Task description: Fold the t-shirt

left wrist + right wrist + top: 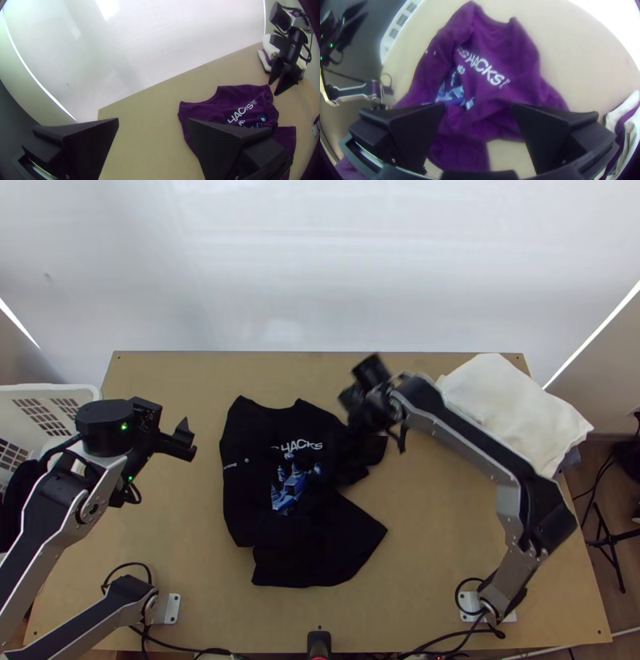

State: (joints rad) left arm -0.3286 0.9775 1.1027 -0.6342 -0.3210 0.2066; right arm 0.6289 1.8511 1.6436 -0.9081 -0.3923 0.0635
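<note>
Light wood on the table carries the black t-shirt near its middle, the lower part skewed rightward. Tugging that hem alone could twist the body. Farther up, the rumpled right side could bunch if pinched through several layers; the right gripper, fingers parted and empty, might snag it coming in low. The left gripper is likewise spread, holding nothing. Bare wood borders the shirt's near, side and far edges; white cloths crowd the far right corner.
</note>
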